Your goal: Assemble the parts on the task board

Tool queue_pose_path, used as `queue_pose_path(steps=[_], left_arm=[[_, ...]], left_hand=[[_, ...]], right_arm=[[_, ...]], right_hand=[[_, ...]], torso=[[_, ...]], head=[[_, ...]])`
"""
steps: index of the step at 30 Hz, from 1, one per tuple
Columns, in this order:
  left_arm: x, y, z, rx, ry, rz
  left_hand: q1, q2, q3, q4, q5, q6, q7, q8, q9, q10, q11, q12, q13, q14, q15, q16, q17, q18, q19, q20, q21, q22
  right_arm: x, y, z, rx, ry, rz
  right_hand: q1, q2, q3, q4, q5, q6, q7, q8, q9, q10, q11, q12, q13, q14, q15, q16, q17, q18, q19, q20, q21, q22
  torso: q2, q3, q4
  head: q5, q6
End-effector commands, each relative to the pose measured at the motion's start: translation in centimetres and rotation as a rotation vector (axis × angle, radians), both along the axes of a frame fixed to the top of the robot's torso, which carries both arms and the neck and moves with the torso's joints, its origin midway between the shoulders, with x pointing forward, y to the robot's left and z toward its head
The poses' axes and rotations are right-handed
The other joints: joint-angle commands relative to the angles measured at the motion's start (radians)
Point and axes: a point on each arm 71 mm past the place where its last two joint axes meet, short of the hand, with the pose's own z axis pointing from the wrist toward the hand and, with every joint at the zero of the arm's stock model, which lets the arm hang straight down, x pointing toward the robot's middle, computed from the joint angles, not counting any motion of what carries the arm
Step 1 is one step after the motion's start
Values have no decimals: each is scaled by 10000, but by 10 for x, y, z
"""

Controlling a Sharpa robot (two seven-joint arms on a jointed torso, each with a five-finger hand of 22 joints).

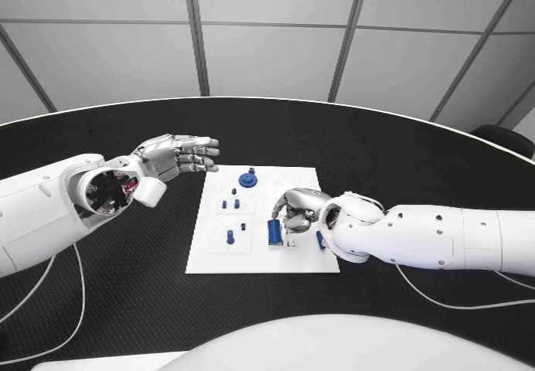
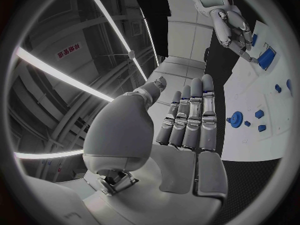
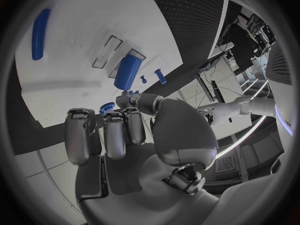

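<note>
The white task board [image 1: 259, 259] lies in the middle of the table. On it are a blue block [image 1: 274, 230], a blue gear [image 1: 247, 179], several small blue pegs [image 1: 230, 236] and a long blue piece [image 1: 320, 239]. My right hand [image 1: 299, 209] hovers low over the board just beyond the block, fingers curled in, with nothing seen in them. The right wrist view shows the block [image 3: 128, 71], the long piece [image 3: 39, 33] and the gear [image 3: 106, 107] past the curled fingers [image 3: 115, 135]. My left hand [image 1: 178, 156] is raised off the board's far left corner, holding nothing, fingers straight [image 2: 190, 117].
The black table [image 1: 123, 301] surrounds the board. In the left wrist view the board [image 2: 262, 135] carries the gear [image 2: 235, 118] and the block [image 2: 267, 57], with my right hand [image 2: 234, 27] over it. A thin cable [image 1: 446, 304] trails on the table under my right arm.
</note>
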Motion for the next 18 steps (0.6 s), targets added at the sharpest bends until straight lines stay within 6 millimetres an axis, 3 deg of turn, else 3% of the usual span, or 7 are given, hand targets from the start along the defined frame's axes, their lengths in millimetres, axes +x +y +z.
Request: queue_pose_path(steps=[1,18], left_arm=[[0,0,0,0,0,-1],[0,0,0,4,5,1]], left_hand=[[-60,18,3,84,-41,-43,-1,-25,-11,-37,4,59,-11,-61,-22,-33,16,122,70,5,-30,-9],[-60,18,3,84,-41,-43,-1,-25,-11,-37,4,59,-11,-61,-22,-33,16,122,70,5,-30,-9]], right_arm=[[0,1,-1,-38,127,52],[-2,-1,-7,-352,538,92]], right_hand=[[-118,-3,54,-17,-56,89,-3,-48,-14,382,-58,31,1932,1048,-82,66,2632,-116,1045,-63,69,2589],[-312,158,177,-143,-61,316,10,-12,-51,390,-56,55,1942,1048,-64,66,2632,-118,1047,-67,85,2592]], torso=[[-6,4,-1],[-10,-3,10]], head=[[-3,1],[-29,1]])
